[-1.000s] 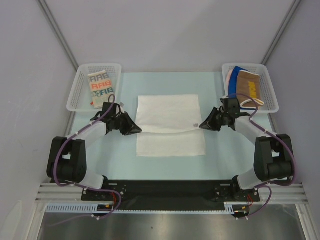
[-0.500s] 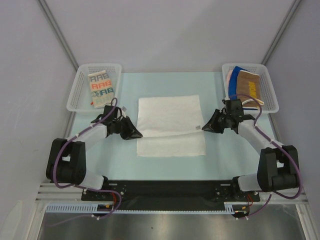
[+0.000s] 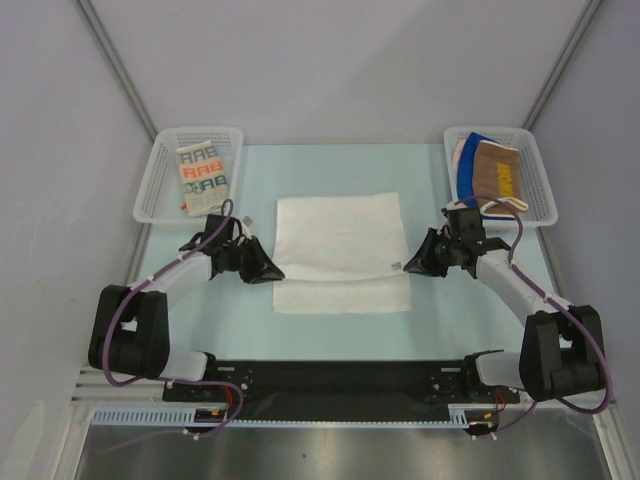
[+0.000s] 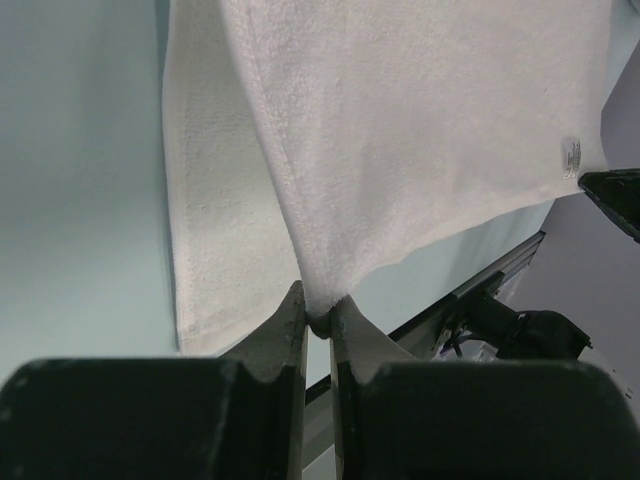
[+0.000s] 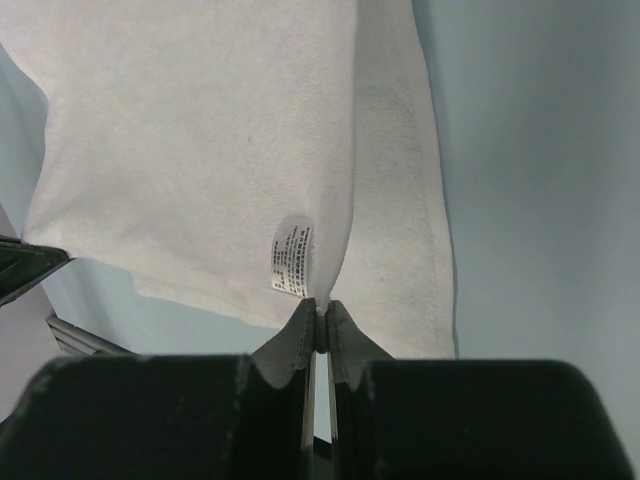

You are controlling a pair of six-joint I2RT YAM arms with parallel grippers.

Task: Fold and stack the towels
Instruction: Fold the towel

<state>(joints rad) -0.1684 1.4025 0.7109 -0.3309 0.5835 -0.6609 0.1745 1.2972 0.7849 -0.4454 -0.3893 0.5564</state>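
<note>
A plain white towel [image 3: 340, 250] lies in the middle of the table, its far half lifted and drawn over its near half. My left gripper [image 3: 272, 272] is shut on the towel's left corner, as the left wrist view [image 4: 318, 318] shows. My right gripper [image 3: 405, 265] is shut on the right corner, beside the care label [image 5: 289, 258]. A cream towel with orange and teal letters [image 3: 200, 176] lies in the left basket [image 3: 160, 190]. Brown [image 3: 498, 175], blue and pink towels lie in the right basket [image 3: 538, 180].
Both white mesh baskets stand at the far corners of the pale green table [image 3: 450, 320]. Grey walls close in the sides and back. The black arm-mount rail [image 3: 340, 378] runs along the near edge.
Both grippers have moved toward the near edge with the towel corners, drawing the upper layer further over the lower one. Less of the near layer shows now.
</note>
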